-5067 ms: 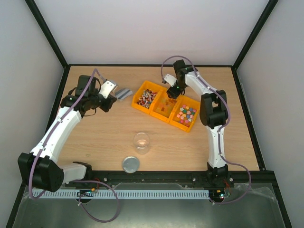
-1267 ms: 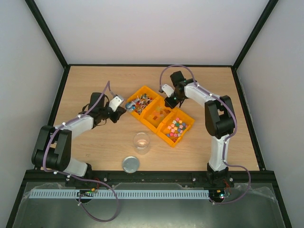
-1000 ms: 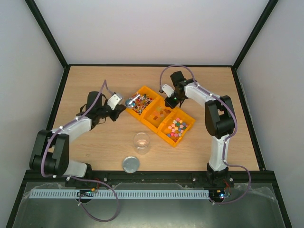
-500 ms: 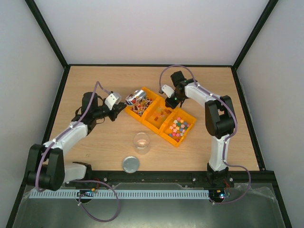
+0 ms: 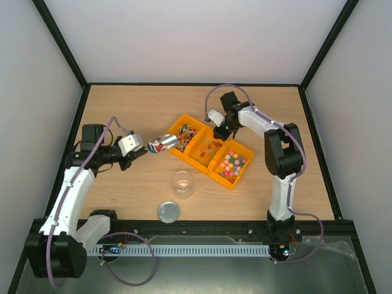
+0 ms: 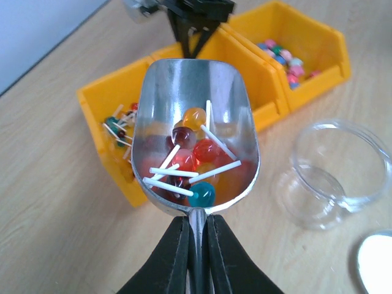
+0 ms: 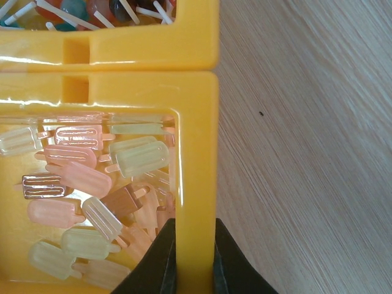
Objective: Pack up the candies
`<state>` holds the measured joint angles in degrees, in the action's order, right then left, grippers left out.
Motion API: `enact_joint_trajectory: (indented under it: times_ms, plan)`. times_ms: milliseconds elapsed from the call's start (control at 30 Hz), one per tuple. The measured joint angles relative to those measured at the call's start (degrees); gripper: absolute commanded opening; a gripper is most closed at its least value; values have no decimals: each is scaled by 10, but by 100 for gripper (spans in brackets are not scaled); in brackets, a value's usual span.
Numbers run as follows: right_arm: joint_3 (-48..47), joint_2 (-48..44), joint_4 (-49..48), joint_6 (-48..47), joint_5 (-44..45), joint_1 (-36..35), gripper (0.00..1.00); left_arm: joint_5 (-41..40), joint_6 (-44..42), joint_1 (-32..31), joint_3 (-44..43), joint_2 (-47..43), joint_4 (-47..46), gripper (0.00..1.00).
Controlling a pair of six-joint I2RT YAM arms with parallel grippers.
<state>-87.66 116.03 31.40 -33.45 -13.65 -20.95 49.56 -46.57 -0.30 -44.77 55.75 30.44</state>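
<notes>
Above the bench [image 5: 122,110], left jaws pinched the laden scoop [image 6: 184,79], right jaws the bin wall [image 7: 196,153]; any tilt could spill candies [image 6: 195,153].

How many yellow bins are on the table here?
3, in a diagonal row: lollipop bin at the far-left end, ice-pop candy bin in the middle, multicoloured-pieces bin at the near-right end. None seems hidden.

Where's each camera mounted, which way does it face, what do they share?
Top external: above and behind, looking down on the table; left arm, right arm show.
Left wrist: looks along the left gripper at its scoop of candies.
Right wrist: looks down at the right gripper pinching a yellow bin rim.
Shared: yellow bins appear in all three.
</notes>
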Motion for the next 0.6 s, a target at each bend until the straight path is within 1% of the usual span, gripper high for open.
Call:
enact_joint_trajectory:
  times_ms: [167, 267, 400, 600]
  plan:
    - [0, 0, 1, -11, 0, 0, 9, 6, -139, 21, -21, -19, 160, 2]
    - [0, 0, 1, -13, 1, 0, 9, 5, -201, 30, -22, -29, 230, 2]
    - [2, -1, 0, -15, 2, 0, 9, 5, -259, 32, -22, -39, 293, 2]
    - [9, -7, -1, -21, 4, 1, 8, -1, -323, 32, -24, -48, 352, 2]
